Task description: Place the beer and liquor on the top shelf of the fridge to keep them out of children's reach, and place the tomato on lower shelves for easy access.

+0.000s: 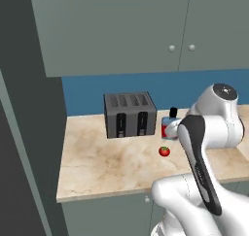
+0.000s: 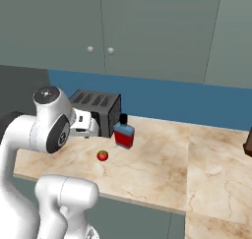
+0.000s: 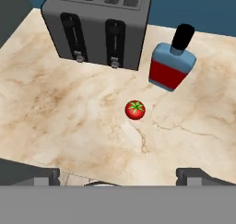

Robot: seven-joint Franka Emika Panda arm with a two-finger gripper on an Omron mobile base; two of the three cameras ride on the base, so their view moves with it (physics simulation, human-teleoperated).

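A simulated kitchen counter (image 3: 55,121) of pale marbled stone is lying under grey-green cupboards (image 1: 116,31) and a blue back wall. In the hand view, the tomato (image 3: 135,109), a small red ball with a green stem, is sitting at the centre of the picture on bare counter. At about one o'clock from it, near but not touching, the liquor (image 3: 171,66) is standing upright: a squat bottle, blue above, red below, with a short black cap. At about eleven o'clock from the tomato a dark grey toaster (image 3: 99,25) is standing, with its two levers facing the camera. The gripper (image 3: 118,174) is hovering above the counter's near edge at six o'clock from the tomato, its two dark fingertips spread as wide as they go and holding nothing. In the right base view a dark shape at the far right edge, about three o'clock from the liquor, may be the beer, but it is cut off and too small to be sure. Nothing appears to have been shelved yet, so the robot seems to be approaching its first pickup. The next move likely calls for lowering the spread fingertips over the tomato or reaching on to the liquor, closing gently, and then turning toward the fridge.
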